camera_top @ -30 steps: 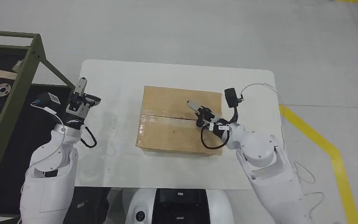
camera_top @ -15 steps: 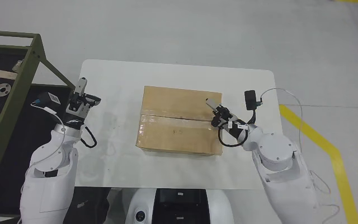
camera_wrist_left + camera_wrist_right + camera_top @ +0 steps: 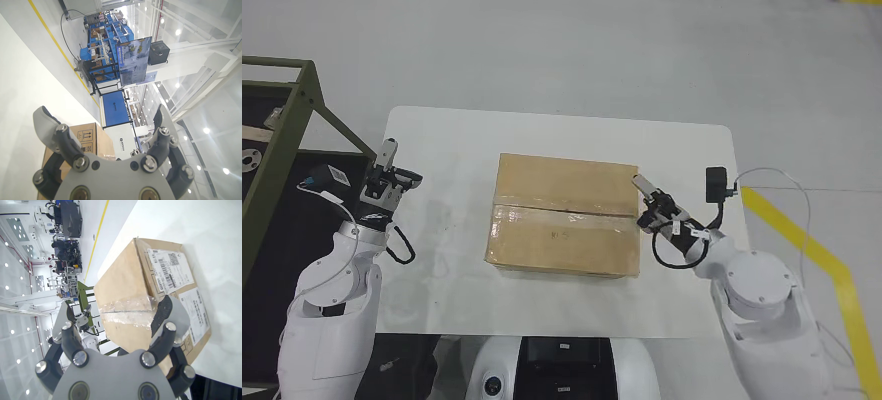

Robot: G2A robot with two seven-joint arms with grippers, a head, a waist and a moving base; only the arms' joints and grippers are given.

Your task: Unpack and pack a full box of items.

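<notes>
From above, the brown taped cardboard box point(image 3: 562, 180) lies mid white table point(image 3: 442, 270), its seam point(image 3: 562, 212) running left-right. The right gripper point(image 3: 644, 188) sits at its right end, the left gripper point(image 3: 388, 156) well apart.

Left wrist: fingers point(image 3: 45, 123) spread, empty.

Right wrist: fingers point(image 3: 164, 311) spread, empty, seam straight ahead.

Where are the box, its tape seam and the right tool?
box point(image 3: 542, 180): top view, far top flap.
tape seam point(image 3: 128, 311): right wrist view, clear tape over the flap join.
right tool point(image 3: 115, 303): right wrist view, midway between its open fingertips.
</notes>
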